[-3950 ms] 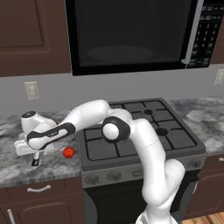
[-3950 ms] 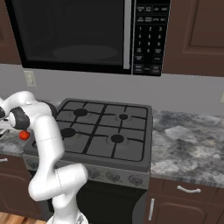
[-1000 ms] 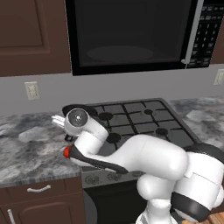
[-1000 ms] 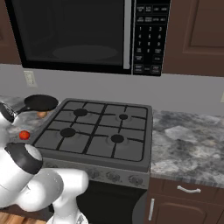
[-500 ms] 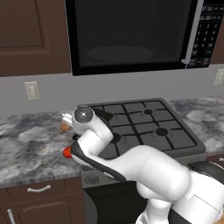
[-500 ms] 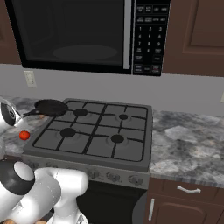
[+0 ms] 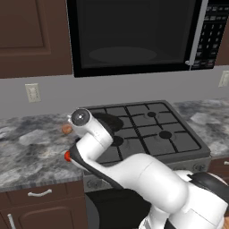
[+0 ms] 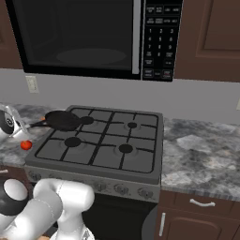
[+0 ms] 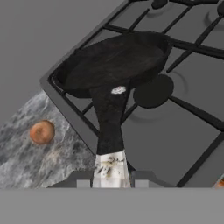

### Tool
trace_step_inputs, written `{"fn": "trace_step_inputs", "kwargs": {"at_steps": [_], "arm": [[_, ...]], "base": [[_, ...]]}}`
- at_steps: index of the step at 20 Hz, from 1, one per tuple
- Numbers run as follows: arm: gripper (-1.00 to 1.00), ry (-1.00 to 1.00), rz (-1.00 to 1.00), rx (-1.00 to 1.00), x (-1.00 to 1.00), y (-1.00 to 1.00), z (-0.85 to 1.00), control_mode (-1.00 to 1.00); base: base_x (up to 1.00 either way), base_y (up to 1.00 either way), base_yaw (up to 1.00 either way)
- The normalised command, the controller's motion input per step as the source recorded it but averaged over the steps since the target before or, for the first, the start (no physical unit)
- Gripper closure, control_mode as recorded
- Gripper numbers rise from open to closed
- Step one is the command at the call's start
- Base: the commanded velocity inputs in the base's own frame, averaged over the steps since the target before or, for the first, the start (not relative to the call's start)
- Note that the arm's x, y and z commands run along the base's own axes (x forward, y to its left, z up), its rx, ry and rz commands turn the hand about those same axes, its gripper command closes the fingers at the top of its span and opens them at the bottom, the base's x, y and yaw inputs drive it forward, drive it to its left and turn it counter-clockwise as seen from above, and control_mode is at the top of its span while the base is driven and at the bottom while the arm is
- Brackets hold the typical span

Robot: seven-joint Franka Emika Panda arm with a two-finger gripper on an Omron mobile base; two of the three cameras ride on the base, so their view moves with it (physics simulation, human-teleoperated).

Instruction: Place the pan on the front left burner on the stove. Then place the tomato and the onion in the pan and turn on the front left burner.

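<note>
1. Your fingers (image 9: 109, 183) grip the pan (image 9: 114, 63) by its handle tip, over the stove (image 8: 101, 140), left rear.
2. Front left burner (image 9: 153, 91) sits beside it.
3. Onion (image 9: 42, 131) and tomato (image 8: 26, 145) lie on the counter (image 7: 31, 152).

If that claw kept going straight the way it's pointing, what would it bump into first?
It already grips the pan by the handle, so the pan goes with the gripper. Beyond that, probably the stove grate near the front left burner, though depth is hard to judge.
</note>
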Motion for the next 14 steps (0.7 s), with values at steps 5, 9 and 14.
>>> {"fn": "trace_step_inputs", "kwargs": {"at_steps": [5,9,14], "arm": [[1.00,0.11,-0.26,0.00,0.01,0.00,0.00,-1.00],[1.00,0.16,-0.24,0.00,0.10,0.00,0.00,-1.00],[1.00,0.14,-0.17,0.00,0.16,0.00,0.00,-1.00]], "base": [[0.00,0.00,0.00],[0.00,0.00,0.00],[0.00,0.00,0.00]]}}
